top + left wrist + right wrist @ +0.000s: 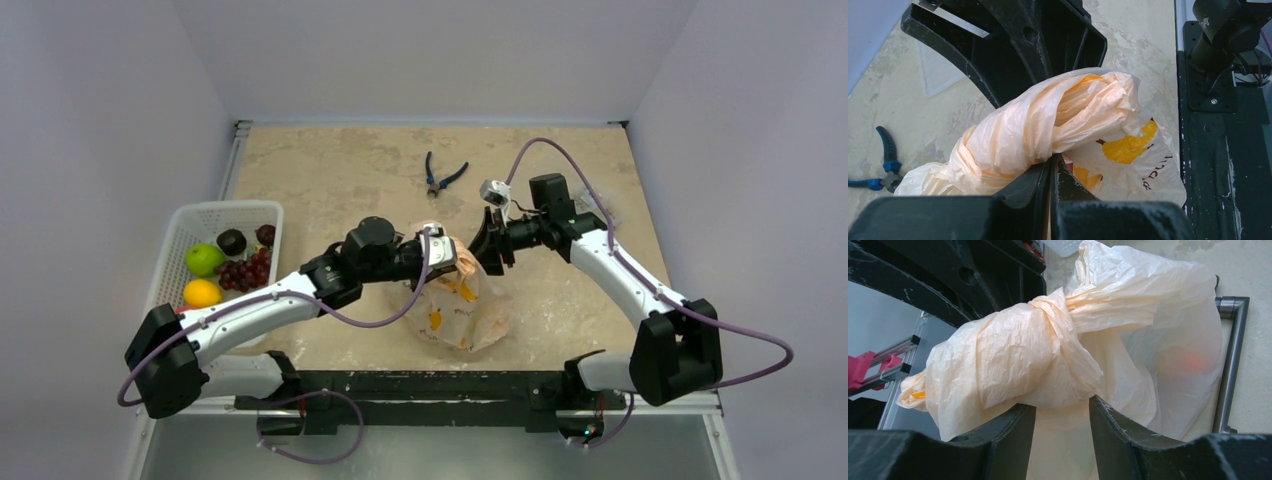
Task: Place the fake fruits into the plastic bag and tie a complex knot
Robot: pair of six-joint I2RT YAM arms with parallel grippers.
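Observation:
The plastic bag (458, 305) lies mid-table, peach with yellow prints. Its handles are twisted into a knot (1048, 340), which also shows as a bunched strand in the left wrist view (1038, 130). My left gripper (452, 262) is shut (1054, 159) on bag plastic just under the strand. My right gripper (487, 245) faces it with its jaws open (1063, 407), the knot resting just past its fingertips. An orange fruit (1188, 360) shows faintly through the bag. A green fruit (203, 259), a yellow-orange citrus (201, 293), grapes (247, 272) and dark plums (231, 241) lie in the basket.
The white mesh basket (225, 212) stands at the table's left edge. Blue-handled pliers (440, 178) lie behind the bag, also in the left wrist view (883, 165). The black frame rail (440, 385) runs along the near edge.

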